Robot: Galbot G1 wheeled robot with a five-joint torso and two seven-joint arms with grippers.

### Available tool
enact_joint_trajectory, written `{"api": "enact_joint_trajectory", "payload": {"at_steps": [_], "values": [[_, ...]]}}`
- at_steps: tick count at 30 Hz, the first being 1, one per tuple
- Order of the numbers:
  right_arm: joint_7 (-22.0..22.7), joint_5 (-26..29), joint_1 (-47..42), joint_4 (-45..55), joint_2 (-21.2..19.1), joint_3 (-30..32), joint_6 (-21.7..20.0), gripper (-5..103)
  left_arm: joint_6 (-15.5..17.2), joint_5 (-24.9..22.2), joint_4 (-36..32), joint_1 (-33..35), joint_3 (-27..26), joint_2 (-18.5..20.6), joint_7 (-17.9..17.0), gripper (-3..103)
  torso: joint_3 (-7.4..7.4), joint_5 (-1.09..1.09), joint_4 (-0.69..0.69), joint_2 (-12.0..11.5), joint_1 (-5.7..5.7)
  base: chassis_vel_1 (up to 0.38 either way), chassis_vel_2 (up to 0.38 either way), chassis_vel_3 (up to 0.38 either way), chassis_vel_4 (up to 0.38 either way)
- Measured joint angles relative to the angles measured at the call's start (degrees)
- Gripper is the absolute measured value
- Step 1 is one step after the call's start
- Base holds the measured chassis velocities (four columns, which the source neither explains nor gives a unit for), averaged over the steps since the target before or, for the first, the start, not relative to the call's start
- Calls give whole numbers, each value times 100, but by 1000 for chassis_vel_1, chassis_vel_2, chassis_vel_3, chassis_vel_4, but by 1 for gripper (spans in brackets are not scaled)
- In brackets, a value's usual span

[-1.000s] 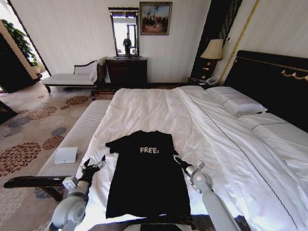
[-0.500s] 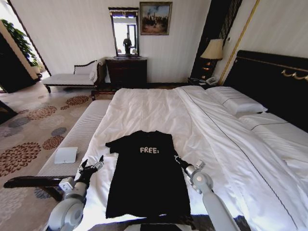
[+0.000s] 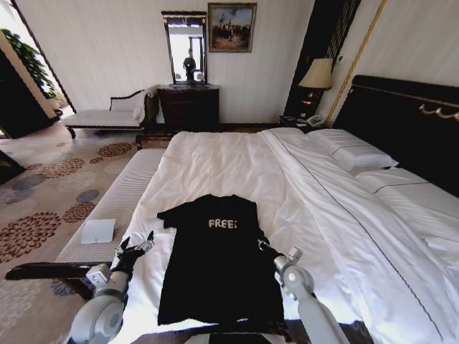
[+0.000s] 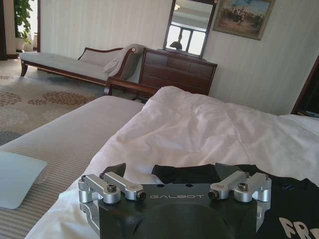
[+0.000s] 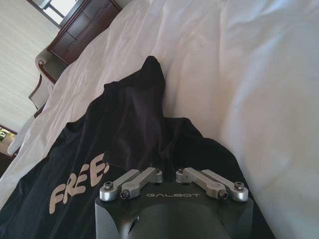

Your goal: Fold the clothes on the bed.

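Grippers first, nearest to me. My left gripper [image 3: 136, 247] hangs over the white duvet [image 3: 237, 161] just off the shirt's left edge, fingers spread, holding nothing. My right gripper [image 3: 262, 245] sits low at the shirt's right edge, just below the right sleeve; its linkage bars [image 5: 130, 182] are drawn close in the wrist view, but the fingertips are hidden, so I cannot tell whether they have closed on cloth.

Black T-shirt [image 3: 219, 261] lies flat and face up on the near part of the bed [image 3: 401, 122], "FREE!" lettering [image 3: 221, 223] readable, collar pointing away from me, hem nearest. Judgement: light, limp fabric; it will sag and drag rather than hold shape, and may pull the duvet's wrinkles with it. Best holds look like the side edges or the sleeve [image 5: 144, 104], pinching only the top layer, both sides lifted evenly.

Edges: the bed's left edge is just beside my left gripper, with a striped bench [image 3: 107, 208] below carrying a pale flat object [image 3: 97, 231]. To the right, open duvet runs toward the pillows [image 3: 349, 150]. Beyond the collar, plenty of bare duvet for a fold.
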Motion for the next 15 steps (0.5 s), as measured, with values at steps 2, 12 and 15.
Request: {"api": "enact_joint_trajectory", "payload": {"at_steps": [2,12,15], "values": [[-10,-47,-5,2,-36,-32,-27,18,0,-19,-22,46,-78,-1,5,100,0,0,0,0,0,0,0,0,0],[-245,-592,-990,913,-47,117,-15,56,1,18,56,-44,26,-45,30,100,0,0,-3,0,0,0,0,0,0],[-325,-744,-1406,1277,6,368,158,72,55,-268,454,-454,258,66,-20,100,0,0,-1,0,0,0,0,0,0]]}}
